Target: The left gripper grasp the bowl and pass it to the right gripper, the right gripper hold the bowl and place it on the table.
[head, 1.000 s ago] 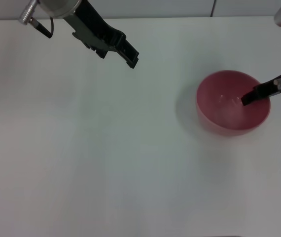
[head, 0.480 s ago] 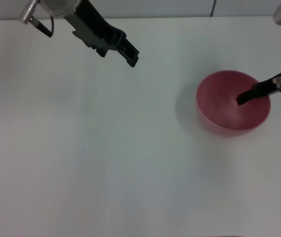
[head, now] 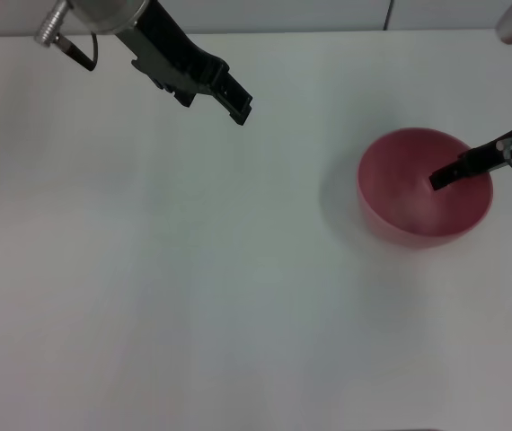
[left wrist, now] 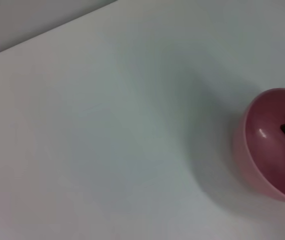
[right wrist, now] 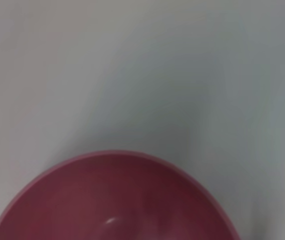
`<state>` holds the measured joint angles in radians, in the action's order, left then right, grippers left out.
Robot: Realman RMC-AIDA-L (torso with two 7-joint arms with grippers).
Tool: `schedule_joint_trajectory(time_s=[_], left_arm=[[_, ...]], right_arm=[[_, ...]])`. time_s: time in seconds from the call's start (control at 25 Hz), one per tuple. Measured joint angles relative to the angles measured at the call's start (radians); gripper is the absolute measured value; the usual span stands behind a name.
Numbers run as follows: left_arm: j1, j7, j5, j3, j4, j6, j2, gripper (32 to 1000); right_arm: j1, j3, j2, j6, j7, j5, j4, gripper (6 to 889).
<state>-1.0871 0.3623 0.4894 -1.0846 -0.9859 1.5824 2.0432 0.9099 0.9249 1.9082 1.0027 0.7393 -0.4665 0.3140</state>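
- Right pincer (head: pixel 437 180), slim and black with a small white label, reaches in from the right edge of the head view, and its tip sits over the inside of the pink bowl (head: pixel 422 198).
- Its fingers are wide apart; only one dark tip shows, against the glossy inside near the right rim.
- That same dark tip shows in the left wrist view, inside the bowl (left wrist: pixel 272 142).
- The bowl stands upright on the white counter (head: pixel 193 296), on its right-hand part, with a soft shadow on the side toward the middle.
- The right wrist view shows only the bowl's rim and inner wall (right wrist: pixel 117 200), with bare counter beyond.
- Left pincer (head: pixel 238 105), chunky and black, hangs over the far left part of the counter, well apart from the bowl, pointing toward it.
- Its fingers are wide apart and hold nothing.
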Motion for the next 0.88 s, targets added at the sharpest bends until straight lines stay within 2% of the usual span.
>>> schedule_joint_trajectory(time_s=[0.16, 0.48, 0.68, 0.88], left_arm=[[0.004, 0.000, 0.000, 0.000, 0.000, -0.002, 0.0000, 861], [0.027, 0.000, 0.000, 0.000, 0.001, -0.010, -0.0019, 861], [0.037, 0.001, 0.000, 0.000, 0.001, -0.010, -0.0026, 861], [0.047, 0.001, 0.000, 0.000, 0.001, -0.010, -0.0041, 861]], right_arm=[[0.000, -0.003, 0.000, 0.021, 0.000, -0.002, 0.017, 867], [-0.010, -0.011, 0.000, 0.102, 0.000, -0.010, 0.114, 866], [-0.007, -0.013, 0.000, 0.179, 0.000, -0.012, 0.163, 866], [0.001, -0.011, -0.001, 0.289, -0.007, -0.007, 0.246, 865]])
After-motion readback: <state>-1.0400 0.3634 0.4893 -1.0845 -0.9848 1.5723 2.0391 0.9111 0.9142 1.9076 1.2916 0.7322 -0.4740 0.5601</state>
